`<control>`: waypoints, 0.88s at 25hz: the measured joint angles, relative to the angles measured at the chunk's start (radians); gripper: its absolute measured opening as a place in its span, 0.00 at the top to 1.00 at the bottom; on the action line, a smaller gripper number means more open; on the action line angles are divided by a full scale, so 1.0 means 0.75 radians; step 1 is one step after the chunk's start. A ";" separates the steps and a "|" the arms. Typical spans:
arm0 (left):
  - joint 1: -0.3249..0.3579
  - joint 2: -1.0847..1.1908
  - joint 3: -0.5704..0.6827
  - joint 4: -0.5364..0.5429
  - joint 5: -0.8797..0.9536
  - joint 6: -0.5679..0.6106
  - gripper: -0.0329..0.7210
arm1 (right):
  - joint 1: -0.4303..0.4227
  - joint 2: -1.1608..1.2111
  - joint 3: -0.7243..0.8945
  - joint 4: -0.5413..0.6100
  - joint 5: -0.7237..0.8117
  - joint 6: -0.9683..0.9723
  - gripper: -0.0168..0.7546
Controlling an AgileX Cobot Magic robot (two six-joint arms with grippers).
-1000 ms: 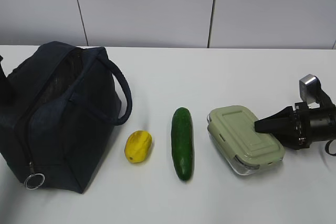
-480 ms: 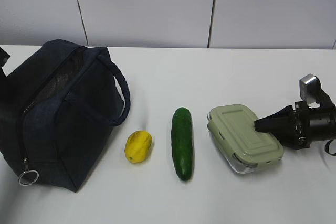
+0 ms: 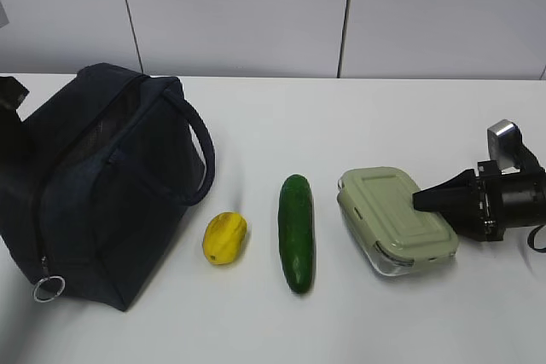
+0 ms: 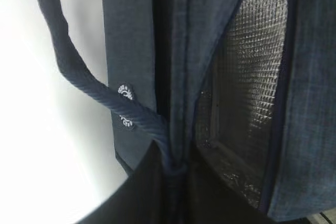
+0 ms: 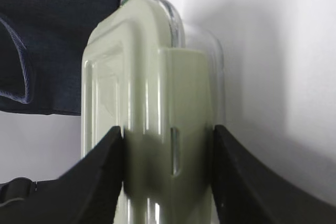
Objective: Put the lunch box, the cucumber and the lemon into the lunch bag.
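The dark navy lunch bag [image 3: 102,185] stands at the left with its top unzipped. In the left wrist view my left gripper [image 4: 176,166] is shut on the bag's near loop handle [image 4: 68,72], pinched at the rim of the lunch bag [image 4: 131,51]. The yellow lemon [image 3: 224,238] and the dark green cucumber [image 3: 296,232] lie on the table between the bag and the box. The sage-lidded lunch box [image 3: 397,219] sits at the right. My right gripper [image 3: 418,202] comes in from the right. Its fingers pinch the right end of the lunch box [image 5: 152,103], so the right gripper [image 5: 168,129] is partly closed on it.
The white table [image 3: 341,125] ends at a pale wall behind. The bag's silver mesh lining [image 4: 252,77] shows through its opening. A metal ring pull [image 3: 49,288] hangs at the bag's front lower corner. The other loop handle [image 3: 200,155] arches toward the lemon.
My left gripper has closed on the bag's handle, and the bag's left side and ring pull have shifted a little. The lunch box has nudged slightly in the right gripper.
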 joint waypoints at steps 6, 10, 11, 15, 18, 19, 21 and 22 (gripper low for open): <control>-0.023 0.003 -0.112 0.074 0.062 -0.038 0.94 | 0.061 -0.062 -0.005 -0.008 -0.073 0.034 0.50; -0.023 0.003 -0.151 0.085 0.089 -0.052 0.95 | 0.136 -0.080 -0.035 -0.016 -0.117 0.070 0.50; -0.023 0.003 -0.153 0.088 0.093 -0.054 0.95 | 0.151 -0.080 -0.044 -0.016 -0.121 0.081 0.50; -0.023 0.005 -0.153 0.088 0.115 -0.054 0.95 | 0.180 -0.082 -0.067 -0.024 -0.135 0.117 0.51; -0.023 0.005 -0.153 0.088 0.124 -0.054 0.95 | 0.180 -0.100 -0.067 -0.024 -0.158 0.130 0.52; -0.023 0.005 -0.153 0.088 0.124 -0.054 0.95 | 0.182 -0.111 -0.067 -0.024 -0.175 0.132 0.52; -0.023 0.005 -0.153 0.088 0.126 -0.054 0.95 | 0.182 -0.131 -0.067 -0.020 -0.190 0.136 0.52; -0.023 0.005 -0.153 0.088 0.126 -0.054 0.95 | 0.182 -0.141 -0.067 -0.020 -0.193 0.141 0.52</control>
